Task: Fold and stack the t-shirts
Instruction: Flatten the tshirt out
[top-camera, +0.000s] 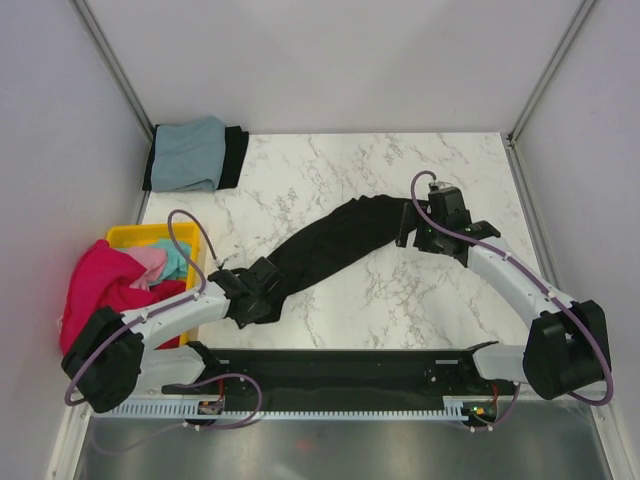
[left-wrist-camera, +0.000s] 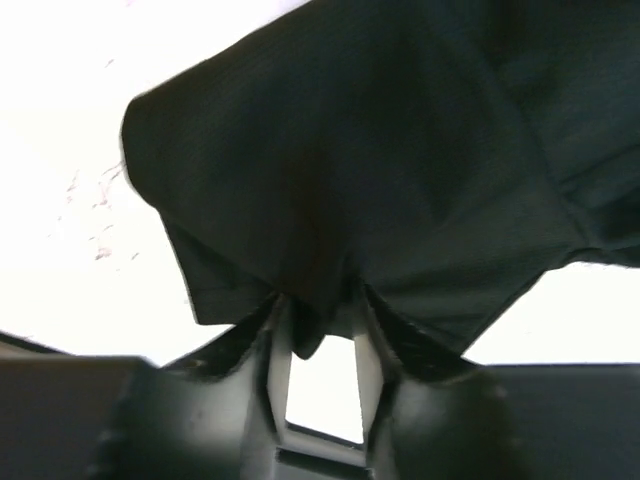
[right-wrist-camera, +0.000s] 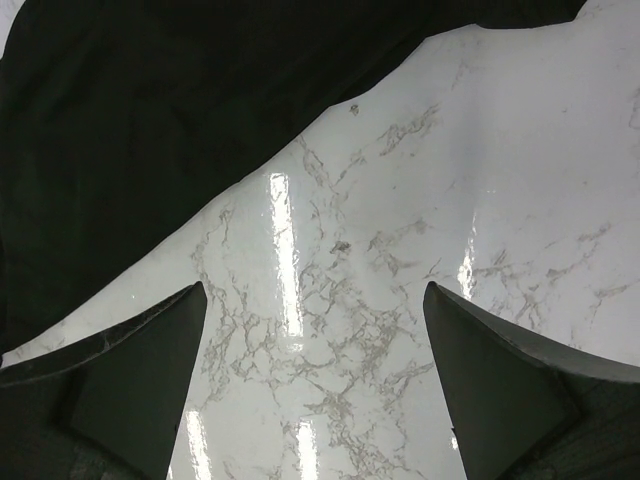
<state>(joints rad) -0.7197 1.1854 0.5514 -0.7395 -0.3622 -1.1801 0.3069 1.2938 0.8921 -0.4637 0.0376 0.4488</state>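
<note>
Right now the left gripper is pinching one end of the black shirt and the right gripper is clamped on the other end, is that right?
Not quite. The right gripper is open, with only bare marble table between its fingers and the black shirt beside it; the right wrist view shows this. The left gripper does pinch one end.

We see a glossy, smooth marble-look counter (right-wrist-camera: 400, 250) throwing back light streaks. The large black t-shirt (top-camera: 330, 245) is matt, finely ribbed cloth. The yellow bin (top-camera: 130, 236) looks smooth plastic, the right tool (right-wrist-camera: 314, 290) matt dark plastic.
</note>
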